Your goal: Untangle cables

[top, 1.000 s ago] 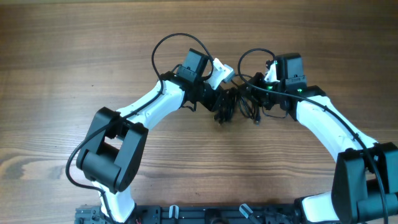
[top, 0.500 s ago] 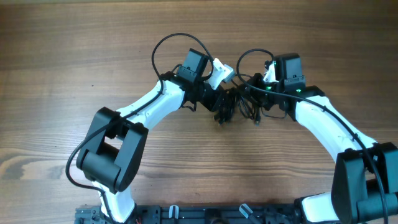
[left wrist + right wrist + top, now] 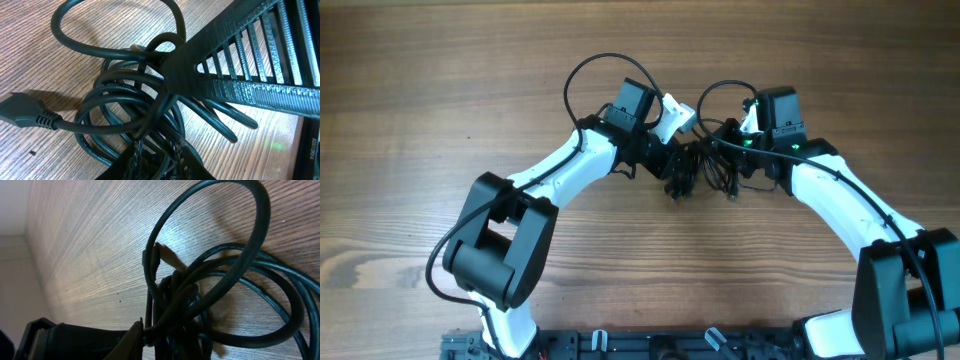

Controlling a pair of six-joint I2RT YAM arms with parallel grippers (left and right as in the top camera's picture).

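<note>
The cables [image 3: 704,172] are a small black tangle on the wooden table [image 3: 440,90], squeezed between both arms at the middle. My left gripper [image 3: 682,168] meets it from the left and my right gripper [image 3: 728,166] from the right. In the left wrist view the cables [image 3: 125,100] coil in loops, with one plug end [image 3: 22,111] lying free at the left. There my left gripper [image 3: 160,161] is partly open at strands of the tangle. In the right wrist view my right gripper [image 3: 165,330] pinches the cables [image 3: 215,280] low in the frame. One big loop rises above that pinch.
The right gripper's ribbed black body [image 3: 250,60] crosses the upper right of the left wrist view, close over the tangle. Thicker arm wires arch above each wrist [image 3: 600,70] [image 3: 720,90]. A black rail [image 3: 650,345] runs along the table's near edge.
The right wrist has nudged slightly to the left. The left arm and the tangle look the same.
</note>
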